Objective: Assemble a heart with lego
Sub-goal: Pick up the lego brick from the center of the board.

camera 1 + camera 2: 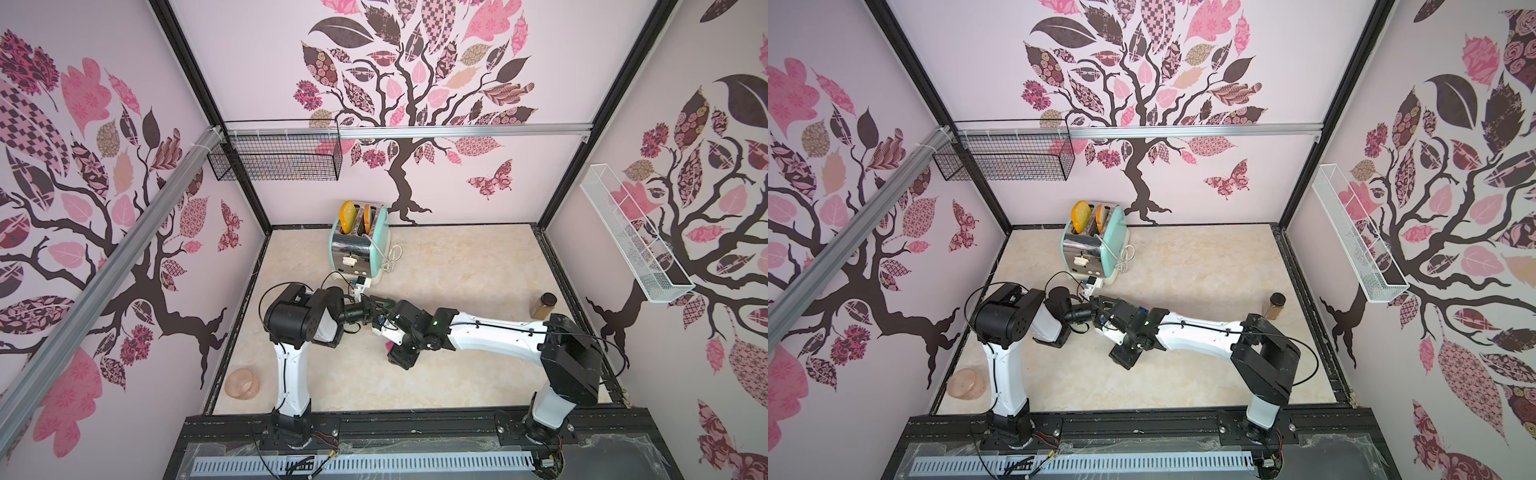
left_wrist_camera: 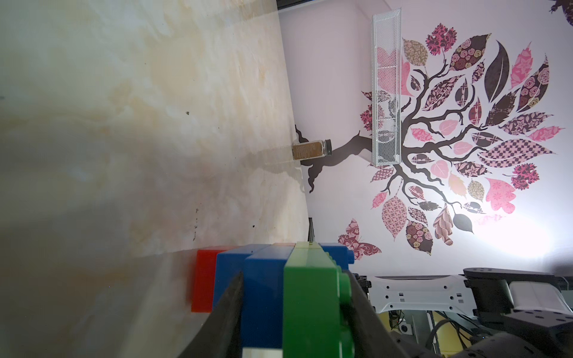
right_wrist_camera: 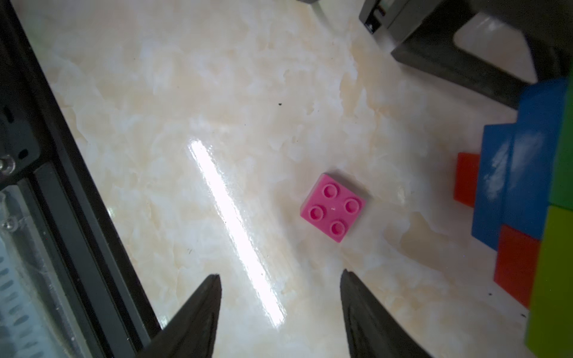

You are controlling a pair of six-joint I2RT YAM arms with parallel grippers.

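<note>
In the left wrist view my left gripper [image 2: 294, 276] is shut on the heart [image 2: 310, 294], a partly built cluster held above the table. Its jaws press on a blue brick [image 2: 263, 294] and a dark green brick. A red brick [image 2: 203, 279] and a lime one [image 2: 307, 248] are joined further out. The right wrist view shows the same cluster [image 3: 521, 173] at one edge. My right gripper [image 3: 280, 273] is open and holds nothing. A small pink lego brick [image 3: 333, 207] lies studs up on the table beyond its tips. In a top view only a sliver of this brick [image 1: 389, 345] shows beside the right wrist.
A mint toaster [image 1: 359, 245] with bread slices stands at the back. A spice jar [image 1: 544, 305] is near the right wall and a pink bowl [image 1: 242, 384] at the front left. A black wire basket [image 1: 274, 158] and a white mesh one [image 1: 631, 241] hang on the walls.
</note>
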